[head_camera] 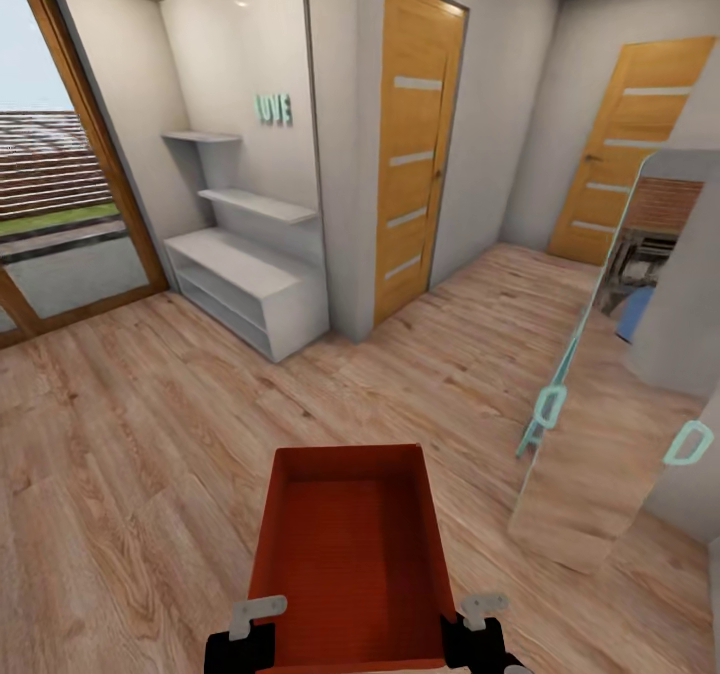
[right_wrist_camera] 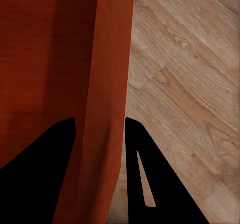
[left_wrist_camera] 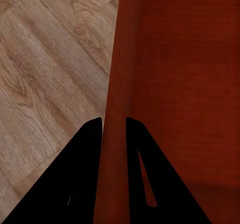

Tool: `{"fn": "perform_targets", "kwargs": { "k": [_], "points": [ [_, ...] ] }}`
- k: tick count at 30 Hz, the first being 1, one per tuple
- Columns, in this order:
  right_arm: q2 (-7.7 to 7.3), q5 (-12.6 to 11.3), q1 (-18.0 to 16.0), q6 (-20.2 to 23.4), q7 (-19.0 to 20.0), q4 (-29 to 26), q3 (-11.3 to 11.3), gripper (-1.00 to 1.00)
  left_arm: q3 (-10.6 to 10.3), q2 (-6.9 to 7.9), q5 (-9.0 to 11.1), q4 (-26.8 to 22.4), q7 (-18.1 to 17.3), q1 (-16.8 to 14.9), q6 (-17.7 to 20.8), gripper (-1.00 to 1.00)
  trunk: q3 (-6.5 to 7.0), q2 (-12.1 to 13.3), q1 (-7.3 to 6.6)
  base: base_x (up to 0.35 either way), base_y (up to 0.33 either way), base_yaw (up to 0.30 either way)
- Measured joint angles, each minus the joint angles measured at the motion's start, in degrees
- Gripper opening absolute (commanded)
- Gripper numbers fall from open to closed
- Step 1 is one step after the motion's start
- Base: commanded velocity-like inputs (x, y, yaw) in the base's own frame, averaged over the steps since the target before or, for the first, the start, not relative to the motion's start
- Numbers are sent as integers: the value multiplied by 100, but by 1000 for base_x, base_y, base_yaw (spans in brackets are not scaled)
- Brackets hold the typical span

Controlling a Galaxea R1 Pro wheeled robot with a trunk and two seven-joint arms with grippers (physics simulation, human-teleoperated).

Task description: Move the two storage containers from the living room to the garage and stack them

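Observation:
One orange-red open-topped storage container (head_camera: 350,544) hangs low in front of me over light wood-plank flooring (head_camera: 130,434), and it holds nothing. My left gripper (head_camera: 255,624) is shut on its left wall near the close end. In the left wrist view the black fingers (left_wrist_camera: 90,149) straddle that thin wall (left_wrist_camera: 114,84). My right gripper (head_camera: 480,619) is shut on the right wall, which runs up between its fingers (right_wrist_camera: 137,149) in the right wrist view, beside the ribbed base (right_wrist_camera: 45,59). The second container is out of view.
A white low shelf unit (head_camera: 250,289) stands in an alcove ahead left, with LOVE letters (head_camera: 272,108) above it. A wood door (head_camera: 415,144) is straight ahead and another (head_camera: 625,144) is far right. A wood-framed glass door (head_camera: 60,184) is at left. A leaning mirror (head_camera: 610,354) is at right.

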Motion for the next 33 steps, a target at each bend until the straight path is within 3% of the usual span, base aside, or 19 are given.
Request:
{"fn": "perform_targets", "kwargs": {
  "k": [7,33],
  "points": [
    [0,4,0,1,1,-1,-1,-100,0,-1,1,1,-1,-1,0,-100,0,0,0,322,131,-132],
    [0,4,-1,-4,0,-2,2,-100,5,0,-7,-7,-7,-1,2,-100,0,0,1,260,221,-260]
  ]
}}
